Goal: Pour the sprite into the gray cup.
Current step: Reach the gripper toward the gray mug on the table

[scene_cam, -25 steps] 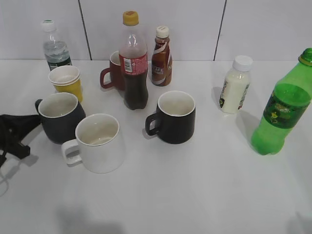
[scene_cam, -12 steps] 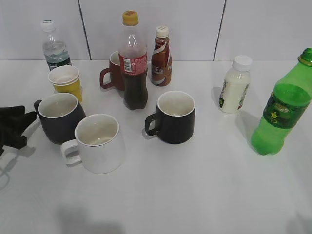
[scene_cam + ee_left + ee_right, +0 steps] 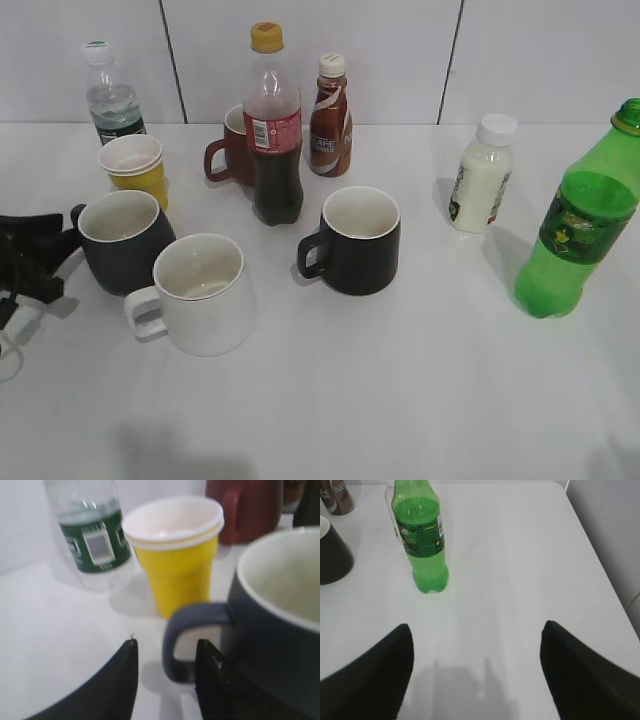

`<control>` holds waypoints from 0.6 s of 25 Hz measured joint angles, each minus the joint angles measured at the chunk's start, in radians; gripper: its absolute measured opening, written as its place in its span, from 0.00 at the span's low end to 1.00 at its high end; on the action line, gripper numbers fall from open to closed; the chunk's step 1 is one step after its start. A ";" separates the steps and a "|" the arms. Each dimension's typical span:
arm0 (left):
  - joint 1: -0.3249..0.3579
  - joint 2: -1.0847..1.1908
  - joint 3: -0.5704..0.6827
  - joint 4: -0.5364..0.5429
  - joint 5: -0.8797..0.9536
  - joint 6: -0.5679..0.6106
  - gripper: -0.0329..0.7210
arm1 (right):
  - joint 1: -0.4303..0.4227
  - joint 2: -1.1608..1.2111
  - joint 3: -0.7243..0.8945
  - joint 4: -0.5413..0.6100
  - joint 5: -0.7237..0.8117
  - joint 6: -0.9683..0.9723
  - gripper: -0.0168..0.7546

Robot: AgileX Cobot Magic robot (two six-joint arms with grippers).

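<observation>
A white tabletop [image 3: 400, 390] ran back to a white tiled wall [image 3: 560, 50]. At the far right of the exterior view stood the sprite [image 3: 580, 215], a tall translucent green plastic bottle with a dark green-and-yellow label, upright and capped with a green cap, well apart from everything on the left. The right wrist view showed it [image 3: 421, 537] standing alone ahead of the right gripper [image 3: 477, 672], whose two dark fingers were spread wide with bare table between them, nowhere near touching the bottle.

The gray cup [image 3: 122, 240], a squat charcoal mug with an off-white inside and a loop handle, sat at the left of the table, just beside a white ceramic mug [image 3: 200, 293] in front of it. The left gripper [image 3: 165, 680] lay low at the cup's handle side; its black fingers were parted, one tip on each side of the lower handle loop [image 3: 182, 640], though whether they touched it could not be told. Behind the cup stood a yellow paper cup [image 3: 176, 560] with a white liner and a clear water bottle [image 3: 92, 532] with a green label.

Toward the middle stood a straight black mug [image 3: 355, 240], a red-labelled cola bottle [image 3: 273, 125], a dark red mug [image 3: 232, 148], a brown coffee bottle [image 3: 331, 115] and a small white milk bottle [image 3: 482, 173].
</observation>
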 joint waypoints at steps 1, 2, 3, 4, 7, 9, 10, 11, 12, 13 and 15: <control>-0.002 0.015 0.000 0.000 -0.001 0.000 0.44 | 0.000 0.000 0.000 0.000 0.000 0.000 0.79; -0.004 0.028 0.000 0.000 -0.001 0.000 0.44 | 0.000 0.000 0.000 0.000 0.000 0.000 0.79; -0.004 0.037 0.000 -0.003 -0.001 0.000 0.44 | 0.000 0.000 0.000 0.000 0.000 -0.001 0.79; -0.004 0.042 0.000 -0.008 -0.001 0.000 0.44 | 0.000 0.000 0.000 0.000 0.000 -0.001 0.79; -0.004 0.048 -0.008 -0.014 -0.001 0.000 0.44 | 0.000 0.000 0.000 0.000 0.000 -0.001 0.79; -0.004 0.050 -0.027 -0.005 -0.002 0.000 0.44 | 0.000 0.000 0.000 0.000 0.000 -0.001 0.79; -0.005 0.052 -0.033 -0.001 -0.004 0.000 0.44 | 0.000 0.000 0.000 0.000 0.000 -0.001 0.79; -0.005 0.056 -0.039 -0.001 -0.005 0.000 0.44 | 0.000 0.000 0.000 0.000 0.000 -0.001 0.79; -0.007 0.057 -0.041 -0.001 -0.005 0.000 0.44 | 0.000 0.000 0.000 0.000 0.000 -0.001 0.79; -0.009 0.057 -0.042 -0.001 -0.005 0.000 0.44 | 0.000 0.000 0.000 0.000 0.000 -0.001 0.79; -0.017 0.057 -0.042 -0.001 -0.006 0.000 0.44 | 0.000 0.000 0.000 0.000 0.000 -0.001 0.79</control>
